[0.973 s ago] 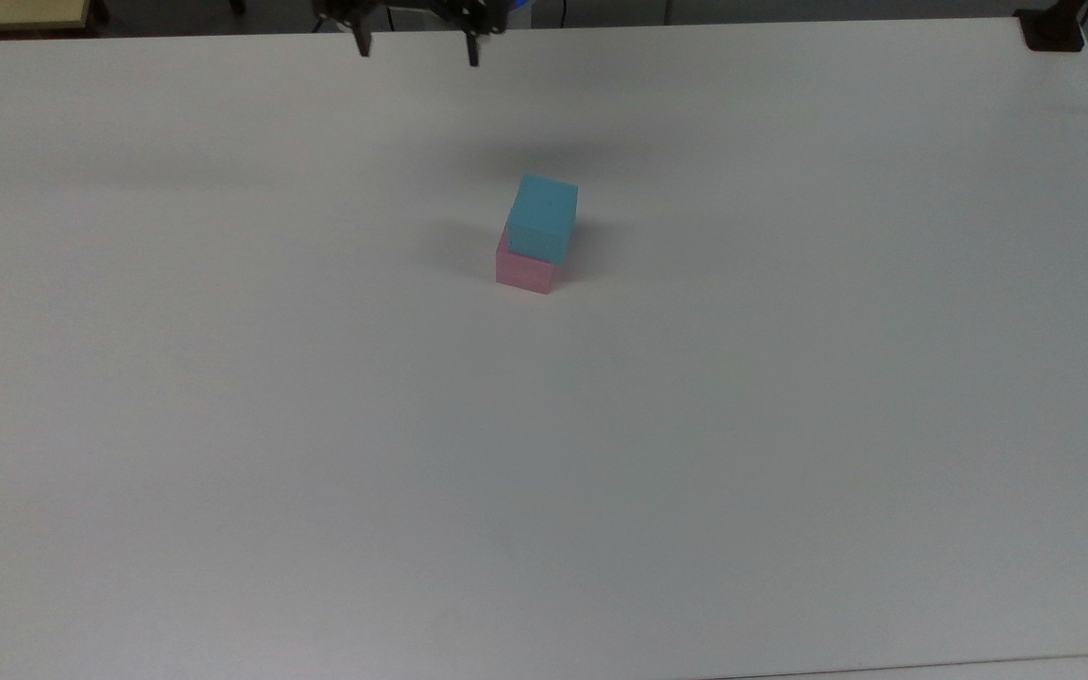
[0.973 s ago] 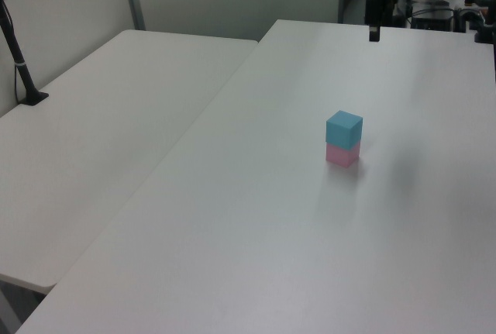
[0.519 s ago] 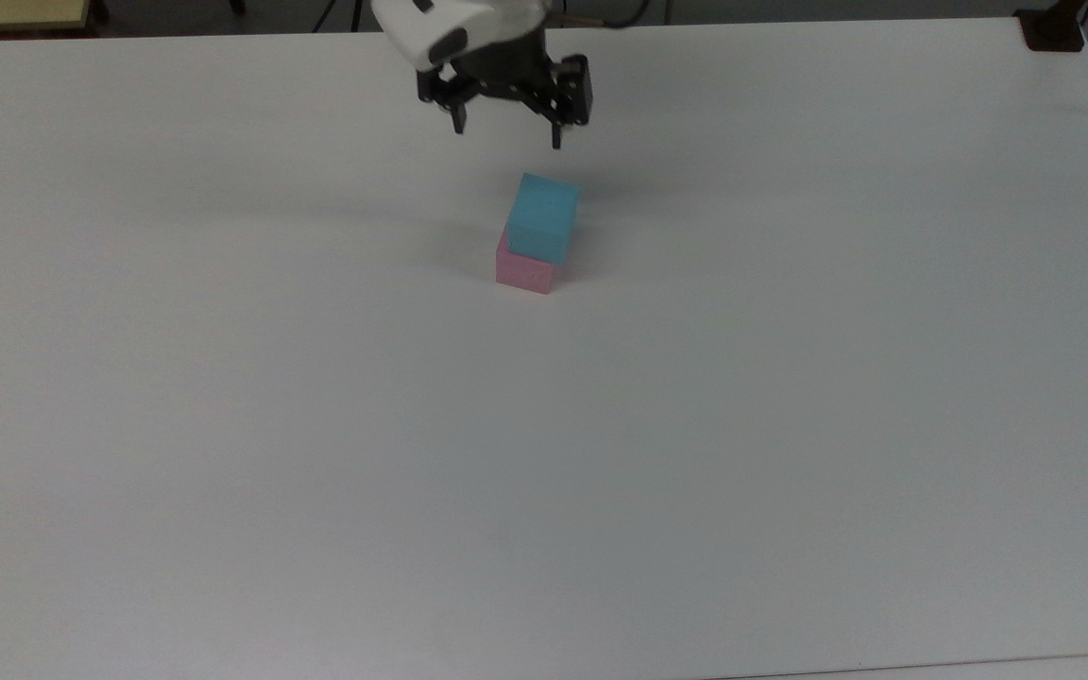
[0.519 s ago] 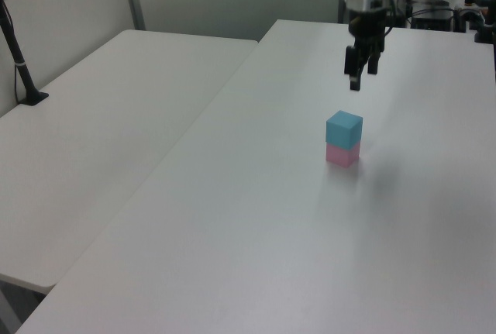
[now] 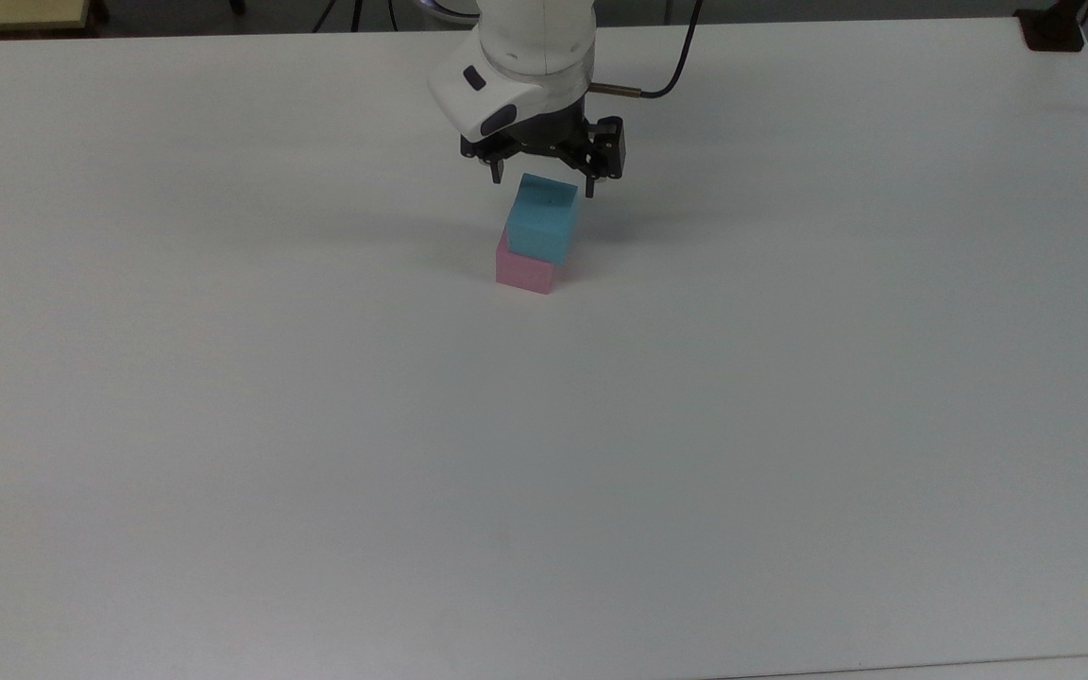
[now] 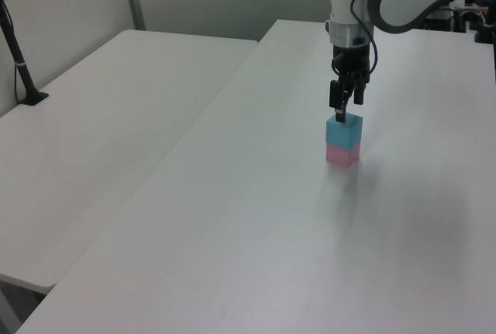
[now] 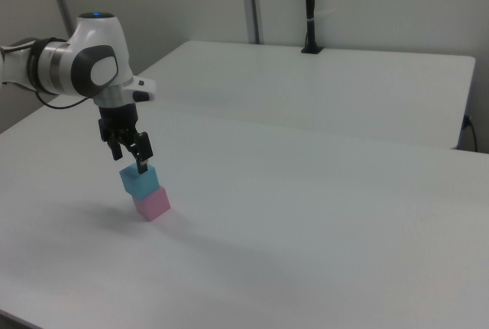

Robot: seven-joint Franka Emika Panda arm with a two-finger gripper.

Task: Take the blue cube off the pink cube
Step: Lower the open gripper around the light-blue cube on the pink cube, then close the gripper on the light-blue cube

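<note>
Top view: claw (image 5: 542,182) spread wide just above the blue cube (image 5: 542,225), fingers either side of its far top edge, nothing gripped yet. Blue cube stacked on the pink cube (image 5: 523,271), mid-worktop (image 5: 790,425). Approach step by the look of it; next, probably lower, close, lift clear.

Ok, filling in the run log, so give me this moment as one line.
phase: approach | tool: open, just above blue cube | blue cube: stacked on pink cube | grasp: none yet
</note>
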